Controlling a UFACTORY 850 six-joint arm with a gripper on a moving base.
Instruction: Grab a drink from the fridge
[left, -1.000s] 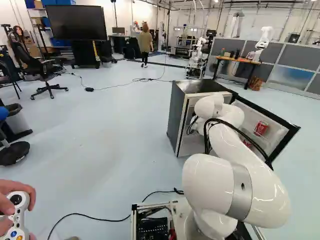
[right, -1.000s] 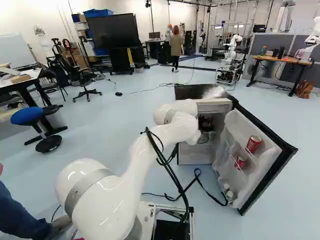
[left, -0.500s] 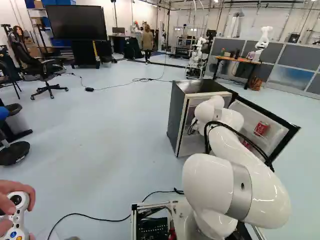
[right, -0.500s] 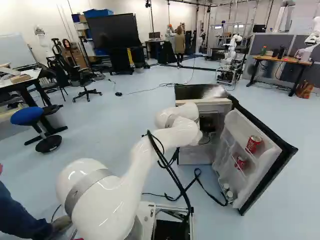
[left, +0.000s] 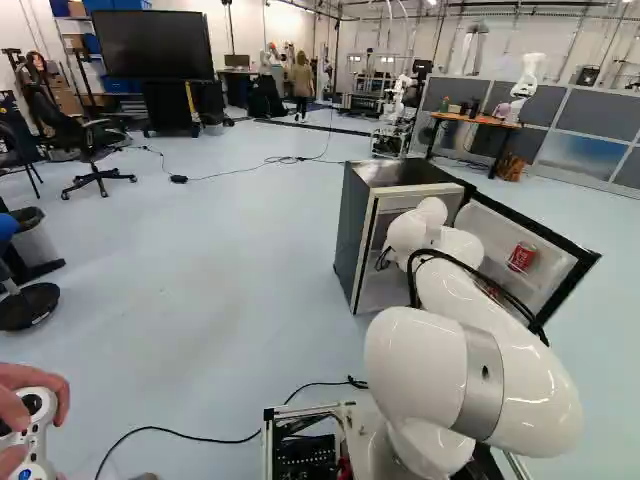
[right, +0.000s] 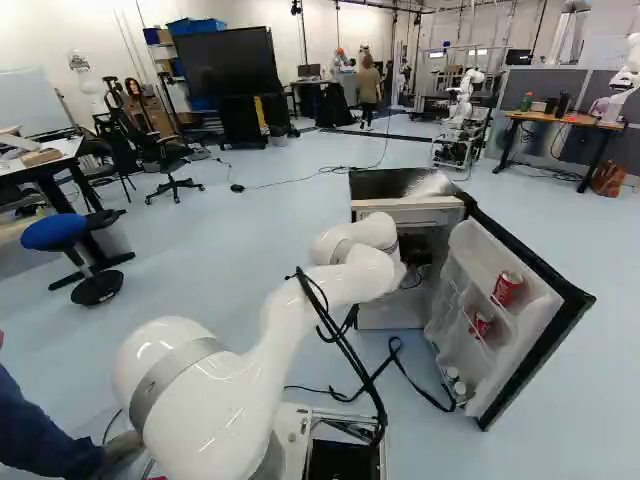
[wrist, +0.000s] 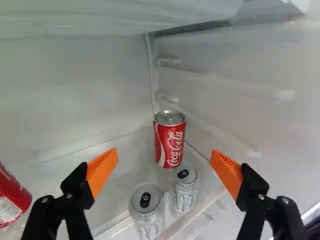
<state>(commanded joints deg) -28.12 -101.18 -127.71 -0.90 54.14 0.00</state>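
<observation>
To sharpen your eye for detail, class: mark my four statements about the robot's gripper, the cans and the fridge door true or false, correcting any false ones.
1. The gripper is shut on a can. False: it is open, gripping nothing.
2. The fridge door stands open. True.
3. The corner can lies on its side. False: it stands upright.
4. Two pale cans stand nearer the gripper than the corner can. True.

Glossy white arm, smooth plastic-looking fridge lining.
The arm's near joint wears a satin grey metal band; the fridge top is dark and shiny. The upright red can and two silver cans have bare metal lids. The orange pads look matt and ridged. Far right, the tabletop looks like wood.
</observation>
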